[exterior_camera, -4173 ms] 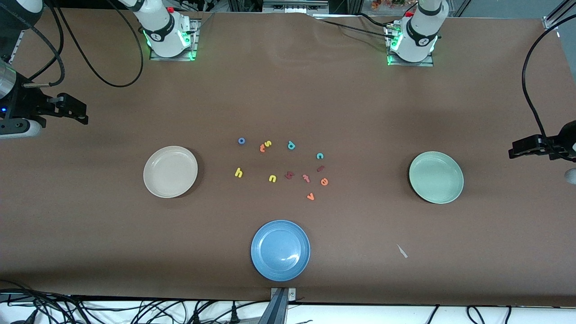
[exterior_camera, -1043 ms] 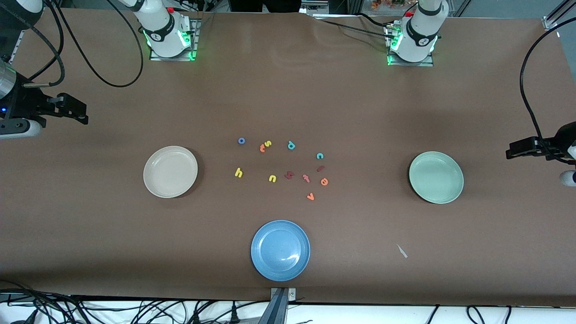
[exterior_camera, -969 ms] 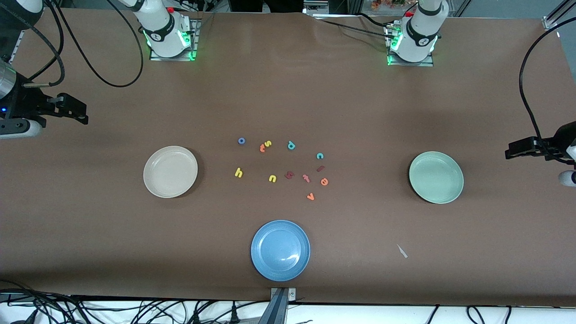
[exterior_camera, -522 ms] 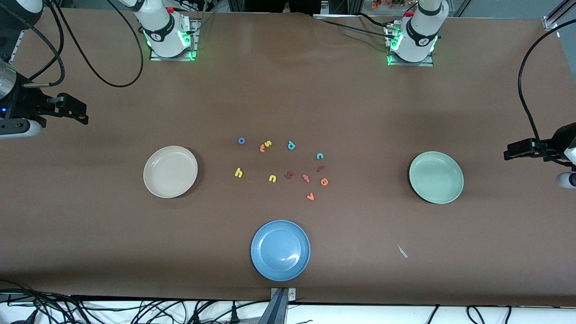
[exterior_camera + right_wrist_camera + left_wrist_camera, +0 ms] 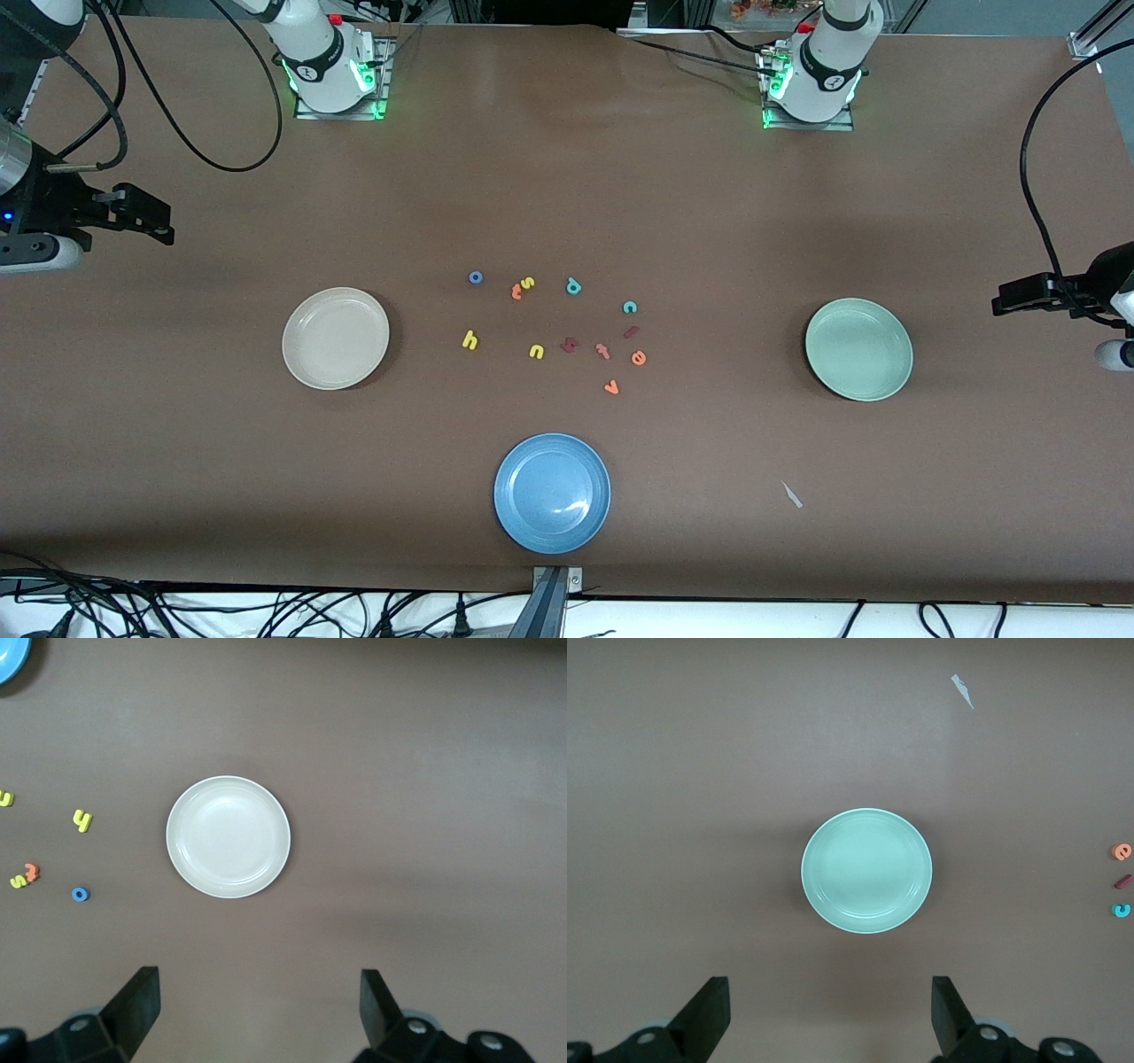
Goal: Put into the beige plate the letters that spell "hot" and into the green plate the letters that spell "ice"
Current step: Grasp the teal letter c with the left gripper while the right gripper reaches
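The round, shallow cream-beige plate is being shown lying empty on the brown counter. The right claw is being held over the counter with fingers spread wide. A yellow foam h, blue foam ring and bright orange foam t are lying apart from the plate.

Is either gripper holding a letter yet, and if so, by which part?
No, nothing is held. The left gripper is open above the table by the green plate; the right gripper is open by the beige plate.

Left gripper and right gripper — both wide open, aloft.
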Robot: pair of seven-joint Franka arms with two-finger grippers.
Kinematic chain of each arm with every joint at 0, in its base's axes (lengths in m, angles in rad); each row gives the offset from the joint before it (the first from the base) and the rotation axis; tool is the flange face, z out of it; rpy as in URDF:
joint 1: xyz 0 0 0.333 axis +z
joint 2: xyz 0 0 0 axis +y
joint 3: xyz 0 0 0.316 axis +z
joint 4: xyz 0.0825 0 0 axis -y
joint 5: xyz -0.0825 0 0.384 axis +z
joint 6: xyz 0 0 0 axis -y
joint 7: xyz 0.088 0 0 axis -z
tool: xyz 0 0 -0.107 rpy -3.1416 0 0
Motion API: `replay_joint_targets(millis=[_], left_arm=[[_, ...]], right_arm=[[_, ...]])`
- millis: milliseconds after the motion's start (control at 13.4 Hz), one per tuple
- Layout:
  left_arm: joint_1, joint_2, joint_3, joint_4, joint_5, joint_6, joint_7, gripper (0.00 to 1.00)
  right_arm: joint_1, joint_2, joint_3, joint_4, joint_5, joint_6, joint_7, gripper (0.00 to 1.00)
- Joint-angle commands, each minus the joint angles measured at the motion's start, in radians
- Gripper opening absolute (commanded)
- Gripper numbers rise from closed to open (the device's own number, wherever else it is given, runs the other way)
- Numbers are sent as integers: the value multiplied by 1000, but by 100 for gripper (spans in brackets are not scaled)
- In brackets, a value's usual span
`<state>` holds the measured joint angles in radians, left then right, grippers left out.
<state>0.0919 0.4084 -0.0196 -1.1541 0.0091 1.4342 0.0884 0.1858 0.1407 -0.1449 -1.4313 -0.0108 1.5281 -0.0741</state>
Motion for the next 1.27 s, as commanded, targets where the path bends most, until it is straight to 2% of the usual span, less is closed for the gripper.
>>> replay_joint_targets(millis=[0,224,373,671,745,894,1192], left_arm=[[-6,-5,3,-4,-24,6,11,100],[-72,-2,-8,-12,-24,5,-15,100],[-147,23,-8,-16,-24,5,-108,100],[-250,98,-8,-22,-182,26,-384,100],[-286,107,-8,-47,-187,63,-424,100],[-357,124,-10,-142,-189,223,-528,100],[-507,148,-10,-391,-202,553,-665,100]], right_arm=[[-11,7,-1,19,25,-19,-4,100],[-11,7,-1,17,23,-19,-3,100],[-12,7,-1,17,23,-19,-3,100],[-23,10,-2,15,21,-20,-1,100],[-28,10,-2,15,20,-19,0,100],[-40,11,-2,15,15,-20,-1,100],[-42,10,-2,15,18,-22,-1,100]])
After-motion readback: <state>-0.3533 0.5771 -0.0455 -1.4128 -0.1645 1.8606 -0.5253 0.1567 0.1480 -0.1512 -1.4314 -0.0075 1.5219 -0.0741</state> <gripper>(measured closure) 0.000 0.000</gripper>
